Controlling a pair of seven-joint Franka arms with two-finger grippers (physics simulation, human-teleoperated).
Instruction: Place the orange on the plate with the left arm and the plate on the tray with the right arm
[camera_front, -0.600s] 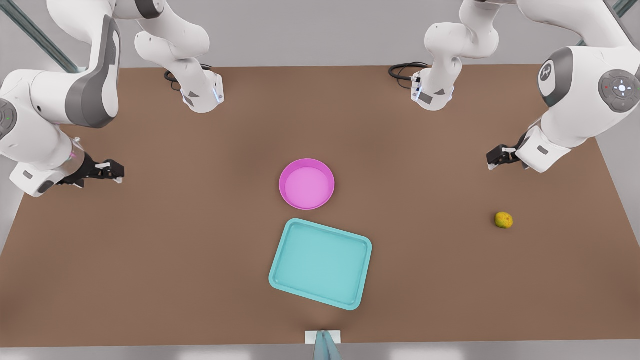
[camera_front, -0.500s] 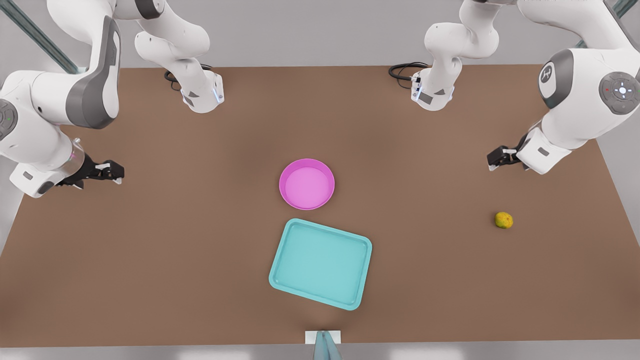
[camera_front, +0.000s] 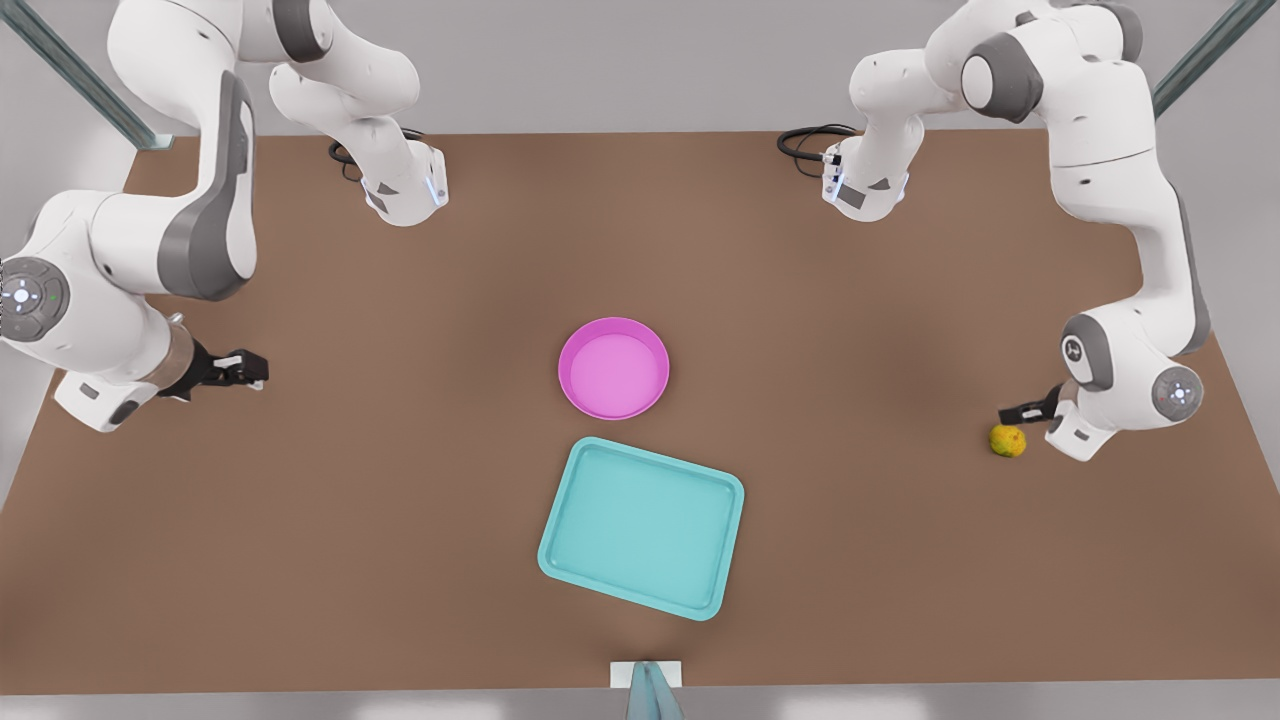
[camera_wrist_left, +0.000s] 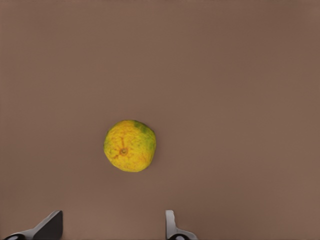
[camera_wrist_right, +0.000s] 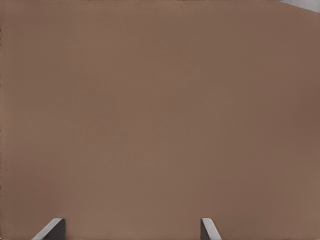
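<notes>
The orange lies on the brown table at the front view's right; the left wrist view shows its rough yellow skin with a green patch. My left gripper hangs open just above and beside it, fingers apart and touching nothing. The pink plate rests at the table's middle, with nothing on it. Right in front of it lies the teal tray, also bare. My right gripper hovers open far off at the front view's left, over bare table.
Both arm bases stand at the table's far edge with black cables beside them. A small white bracket sits at the near edge. Wide brown tabletop separates the orange from the plate.
The left arm has swung down and toward the near edge, bringing its gripper from well behind the orange to right over it. The right gripper has shifted slightly inward. Orange, plate and tray have not moved.
</notes>
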